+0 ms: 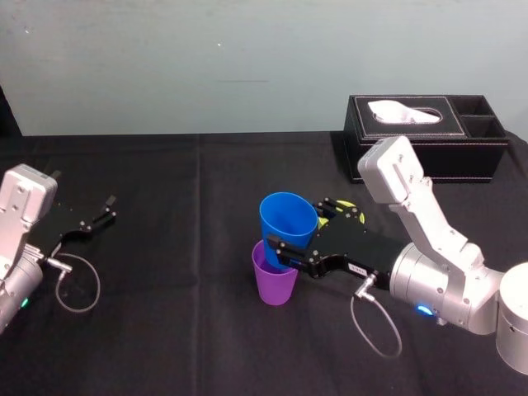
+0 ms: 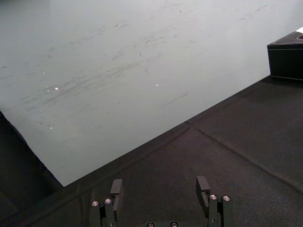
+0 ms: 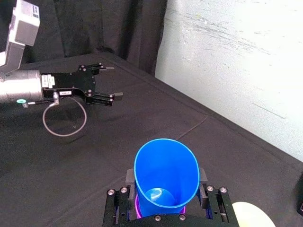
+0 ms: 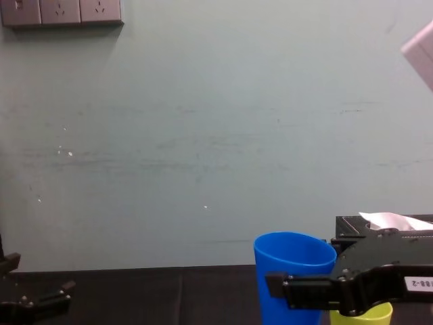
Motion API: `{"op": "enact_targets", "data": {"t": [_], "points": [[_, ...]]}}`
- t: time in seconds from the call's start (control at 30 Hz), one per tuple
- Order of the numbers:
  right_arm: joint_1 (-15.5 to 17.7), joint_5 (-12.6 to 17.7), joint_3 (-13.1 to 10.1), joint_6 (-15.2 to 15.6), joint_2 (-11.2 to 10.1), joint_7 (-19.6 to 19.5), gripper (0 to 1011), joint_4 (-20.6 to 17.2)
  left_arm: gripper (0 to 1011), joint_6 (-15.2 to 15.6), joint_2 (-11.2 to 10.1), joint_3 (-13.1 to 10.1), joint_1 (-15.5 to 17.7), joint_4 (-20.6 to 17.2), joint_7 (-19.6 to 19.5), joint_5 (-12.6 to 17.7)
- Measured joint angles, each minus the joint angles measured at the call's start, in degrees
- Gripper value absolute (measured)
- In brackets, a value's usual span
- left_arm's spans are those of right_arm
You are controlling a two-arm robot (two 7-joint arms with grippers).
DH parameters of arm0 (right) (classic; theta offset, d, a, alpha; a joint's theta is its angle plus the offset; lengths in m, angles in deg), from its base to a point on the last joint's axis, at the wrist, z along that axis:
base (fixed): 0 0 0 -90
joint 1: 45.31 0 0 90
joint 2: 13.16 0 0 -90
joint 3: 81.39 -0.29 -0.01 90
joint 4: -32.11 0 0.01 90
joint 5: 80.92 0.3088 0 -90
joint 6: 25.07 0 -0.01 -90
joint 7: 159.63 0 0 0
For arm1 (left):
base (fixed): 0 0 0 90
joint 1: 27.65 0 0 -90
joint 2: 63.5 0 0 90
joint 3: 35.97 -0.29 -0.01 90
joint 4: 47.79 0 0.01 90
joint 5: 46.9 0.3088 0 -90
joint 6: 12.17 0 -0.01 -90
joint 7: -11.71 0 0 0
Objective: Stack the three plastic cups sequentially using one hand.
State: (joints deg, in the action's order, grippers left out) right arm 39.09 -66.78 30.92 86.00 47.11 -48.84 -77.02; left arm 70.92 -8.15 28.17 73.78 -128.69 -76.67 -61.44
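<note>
My right gripper (image 1: 285,254) has its fingers closed on the upper wall of the blue cup (image 1: 287,219). The cup tilts, with its base sitting in the mouth of the purple cup (image 1: 275,285), which stands upright near the middle of the table (image 1: 165,330). The yellow-green cup (image 1: 343,208) stands just behind the gripper, toward the far edge. My left gripper (image 1: 103,210) rests near the left edge, fingers apart and empty.
</note>
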Motion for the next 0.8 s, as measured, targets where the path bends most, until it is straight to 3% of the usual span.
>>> {"op": "enact_targets", "data": {"t": [0.8], "points": [[-0.6, -2.5, 0.5, 0.1, 1.7, 0.5, 743, 2.0, 1010, 0.0, 0.0, 0.0, 0.0, 0.0, 0.0, 0.0]]}}
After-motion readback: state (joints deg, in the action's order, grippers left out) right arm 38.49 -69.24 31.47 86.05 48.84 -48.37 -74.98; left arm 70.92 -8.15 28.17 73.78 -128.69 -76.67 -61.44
